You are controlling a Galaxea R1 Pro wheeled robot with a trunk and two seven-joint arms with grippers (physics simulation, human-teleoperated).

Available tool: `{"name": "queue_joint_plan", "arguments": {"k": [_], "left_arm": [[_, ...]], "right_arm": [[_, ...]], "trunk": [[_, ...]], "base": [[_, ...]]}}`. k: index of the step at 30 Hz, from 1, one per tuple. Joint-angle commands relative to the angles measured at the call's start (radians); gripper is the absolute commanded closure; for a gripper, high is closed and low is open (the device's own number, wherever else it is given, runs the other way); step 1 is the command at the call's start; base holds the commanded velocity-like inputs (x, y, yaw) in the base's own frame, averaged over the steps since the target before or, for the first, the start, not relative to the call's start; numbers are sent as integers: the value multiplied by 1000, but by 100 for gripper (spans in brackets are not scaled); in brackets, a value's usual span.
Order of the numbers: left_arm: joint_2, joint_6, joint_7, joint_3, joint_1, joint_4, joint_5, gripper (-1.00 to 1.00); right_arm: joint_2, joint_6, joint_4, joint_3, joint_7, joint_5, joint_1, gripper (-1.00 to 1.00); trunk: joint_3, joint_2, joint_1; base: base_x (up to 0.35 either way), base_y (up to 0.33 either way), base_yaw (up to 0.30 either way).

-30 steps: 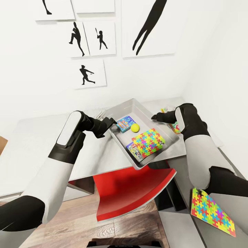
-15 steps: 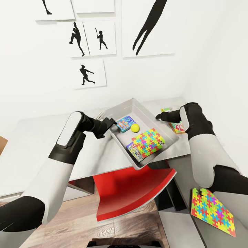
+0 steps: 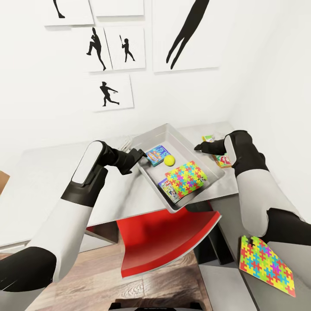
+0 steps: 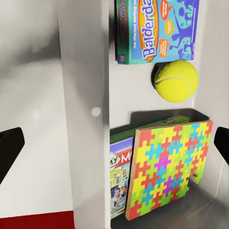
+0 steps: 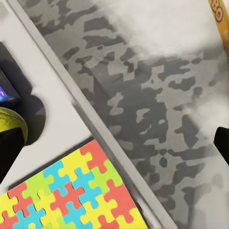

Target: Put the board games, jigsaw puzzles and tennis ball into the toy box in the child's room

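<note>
- The right gripper [image 3: 199, 147] is hovering just beyond the far right rim of the toy box [image 3: 149, 137]; in its wrist view both dark fingertips are sitting at opposite edges, so its jaws are standing spread with nothing between them.
- Just beside that gripper, on the table [image 3: 39, 181], the remaining board game [image 3: 223, 160] is lying flat. It is probably light, stiff and slick-faced, so pinching across a thin edge looks wiser than pressing on the cover.
- The loose jigsaw puzzle [image 3: 265, 264] is lying well behind that gripper, near the robot. Thin and possibly bendy, it likely needs an edge grip.
- The left gripper [image 3: 139, 153] is hanging at the box's near left rim, fingers wide apart and holding nothing.
- Readable ahead of it inside the box: "Balderda…" on the blue game [image 4: 155, 28], beside the tennis ball [image 4: 175, 80]; "MO…" on the game [image 4: 120, 179] under the second puzzle [image 4: 164, 164].
</note>
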Motion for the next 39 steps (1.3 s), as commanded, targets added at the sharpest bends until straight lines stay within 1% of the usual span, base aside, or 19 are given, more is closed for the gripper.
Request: {"name": "queue_joint_plan", "arguments": {"k": [1,3,8,9,14,23,25,31,39], "left_arm": [[0,7,1,1,-1,4,3,-100],[0,7,-7,1,-1,9,3,-100],[0,7,-56,1,-1,43,-7,-100],[0,7,-56,1,-1,43,-7,-100],[-1,7,-90,0,-1,69,-28,-100],[-10,7,-104,0,-1,92,-40,-100],[-13,7,-111,0,-1,113,-42,-100],[-15,7,-141,-1,4,147,-45,-100],[-15,7,-157,-2,10,171,-46,-100]], "right_arm": [[2,4,-1,-3,9,10,0,-100],[3,4,-1,-3,9,10,1,-100],[6,3,-1,-3,9,10,4,-100],[6,3,-1,-3,9,10,4,-100],[8,3,0,-4,9,10,6,-100],[8,-6,19,-5,8,10,8,-100],[8,-26,36,-5,8,11,8,-100],[8,-56,72,-5,6,11,8,-100],[8,-65,92,-4,4,11,8,-100]], "trunk": [[-2,-2,1],[-2,-2,1],[-2,-2,1],[-2,-2,1],[-2,-2,1],[-2,-2,1],[-2,-2,1],[-2,-2,1],[-2,-2,1]], "base": [[0,0,0],[0,0,0],[0,0,0],[0,0,0],[0,0,0],[0,0,0],[0,0,0],[0,0,0],[0,0,0]]}}
